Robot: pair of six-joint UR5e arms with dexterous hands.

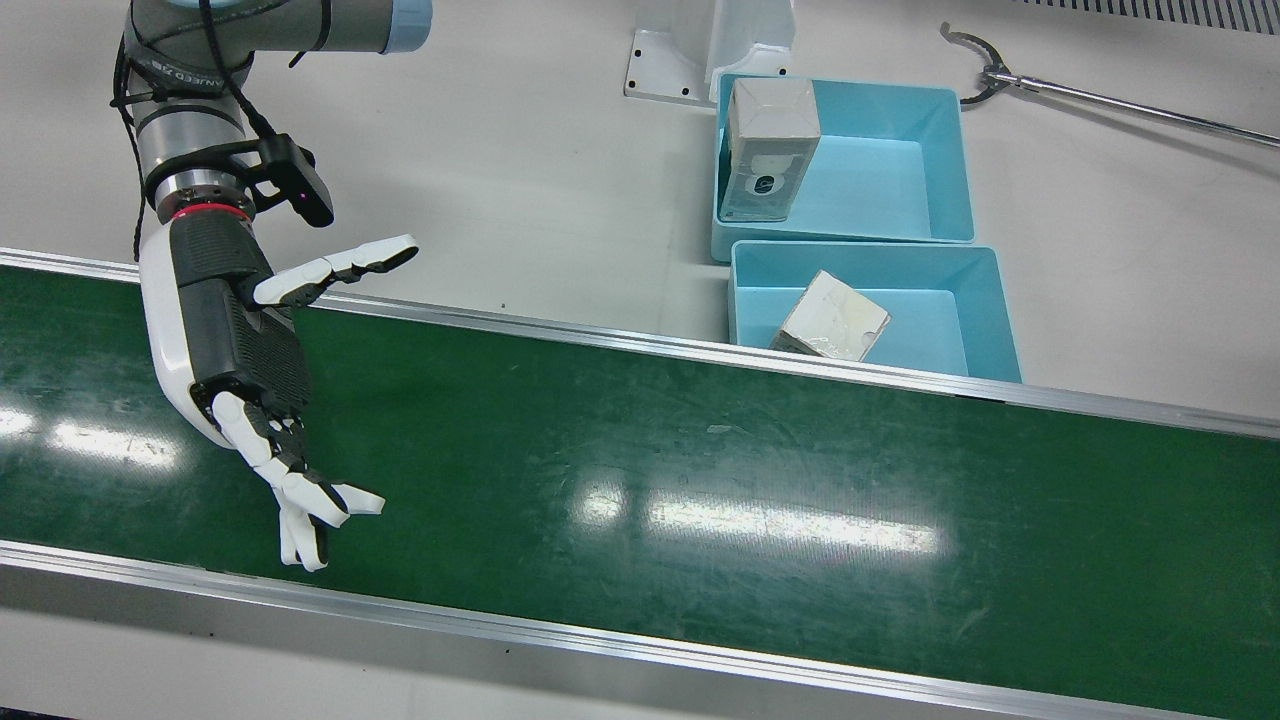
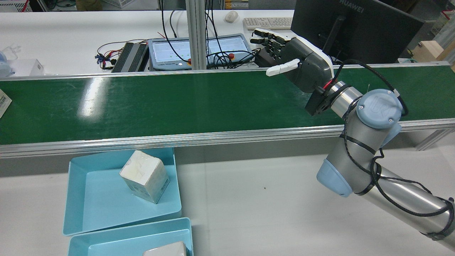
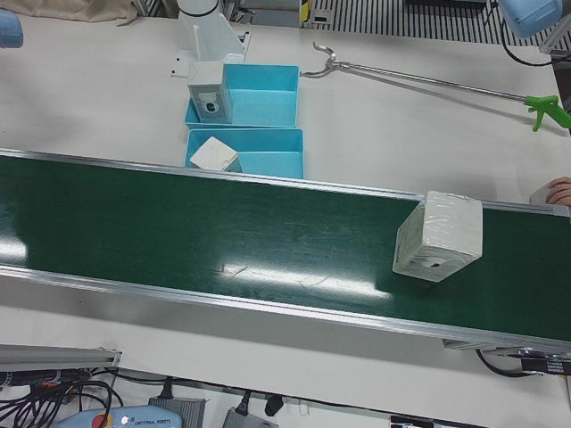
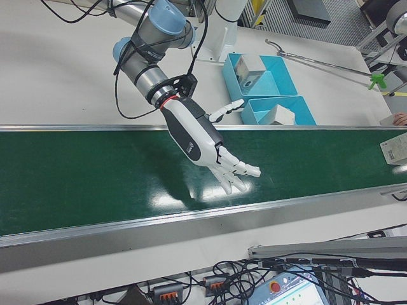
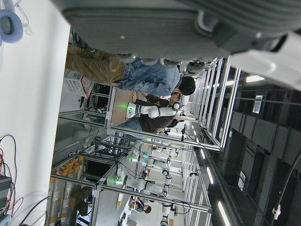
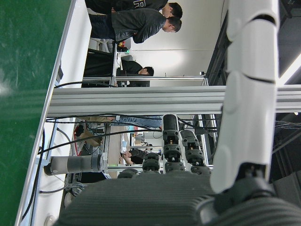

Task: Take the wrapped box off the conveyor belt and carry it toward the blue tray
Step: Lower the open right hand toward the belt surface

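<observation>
The right hand [image 1: 250, 370] hovers over the conveyor belt [image 1: 700, 480] with fingers spread, holding nothing; the left hand's state I cannot tell from its own camera. The wrapped box [image 3: 439, 235] sits on the belt, well apart from that hand (seen whole only in the left-front view). It looks stiff, light, with slick film, so opposite flat sides seem best. Counted: one belt box, two blue trays [image 1: 900, 170], each holding one box

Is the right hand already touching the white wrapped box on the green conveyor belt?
Apart. The left-front view shows the white wrapped box alone on the belt; the right hand hovers open elsewhere.
</observation>
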